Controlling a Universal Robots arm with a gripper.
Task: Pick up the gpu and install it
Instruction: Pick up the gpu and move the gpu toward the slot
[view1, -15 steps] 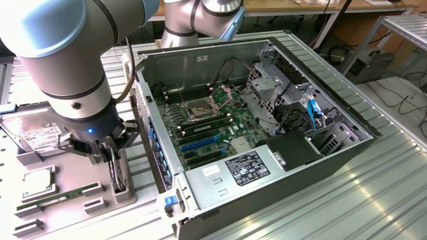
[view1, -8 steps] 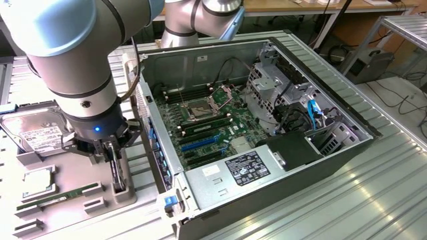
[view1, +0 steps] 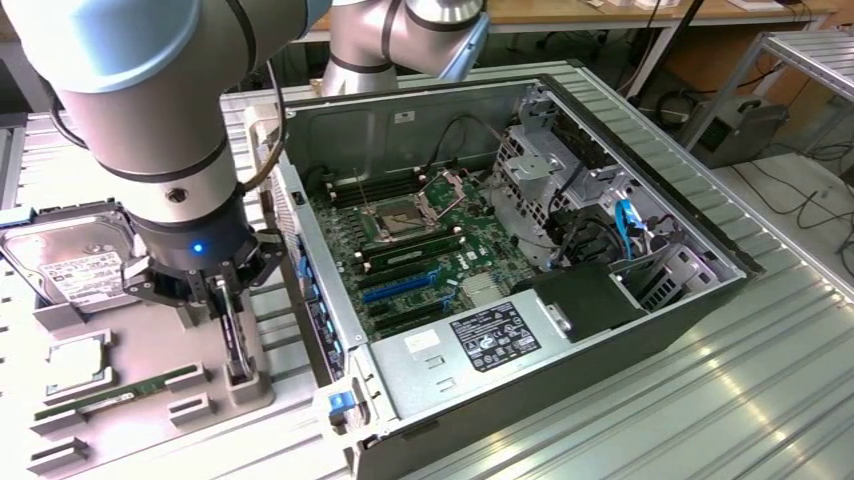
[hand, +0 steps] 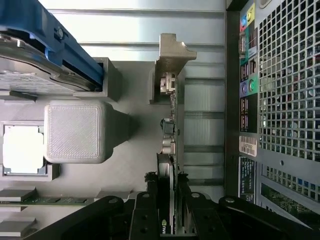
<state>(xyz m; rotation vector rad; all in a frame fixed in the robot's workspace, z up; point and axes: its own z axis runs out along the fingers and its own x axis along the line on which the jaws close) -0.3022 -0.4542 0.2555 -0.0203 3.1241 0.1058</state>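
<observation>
Hand (view1: 224, 300) pinched on the top edge of the gpu (view1: 238, 348), upright in its grey stand (view1: 254, 392).

Place: robotics lab.
Signs: robot arm (view1: 147, 110); open PC case (view1: 360, 130) on metal worktop (view1: 747, 420); parts tray (view1: 147, 345); benches (view1: 561, 15) behind.

Reaches down at the exterior view's left with the arm (view1: 147, 110), forearm close to upright; carries the wrist (view1: 198, 240) directly beneath, small blue light lit; points the gripper (view1: 224, 303) straight downward; presses black fingers (hand: 145, 215) in from both sides onto the thin edge of the gpu (hand: 167, 145), jaws narrow and clamped.
</observation>
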